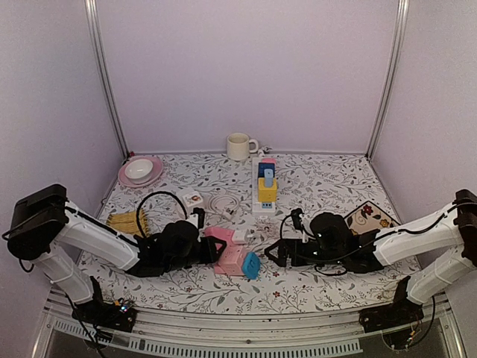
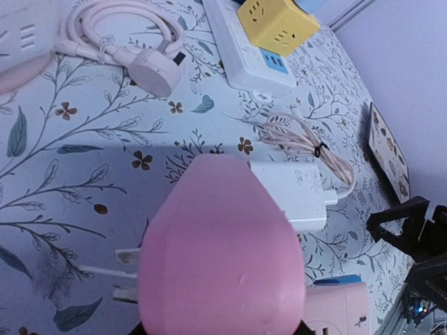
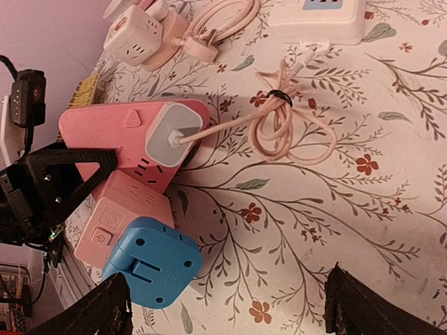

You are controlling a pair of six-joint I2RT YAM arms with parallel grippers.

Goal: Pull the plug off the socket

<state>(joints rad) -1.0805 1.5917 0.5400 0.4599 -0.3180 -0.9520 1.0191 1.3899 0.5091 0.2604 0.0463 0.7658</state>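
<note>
Charger [image 3: 173, 135] plugged into socket [image 3: 105, 136]; mug [image 1: 238, 147] behind power strip [image 1: 262, 207].

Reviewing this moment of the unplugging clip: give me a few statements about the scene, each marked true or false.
1. The white charger with the coiled cable sits in the pink socket block. True.
2. The right gripper holds the blue plug. False: its jaws are open and empty, short of the plug.
3. The mug stands upright at the back of the table. True.
4. The yellow cube sits on the pink plate. False: it sits on the white power strip.
</note>
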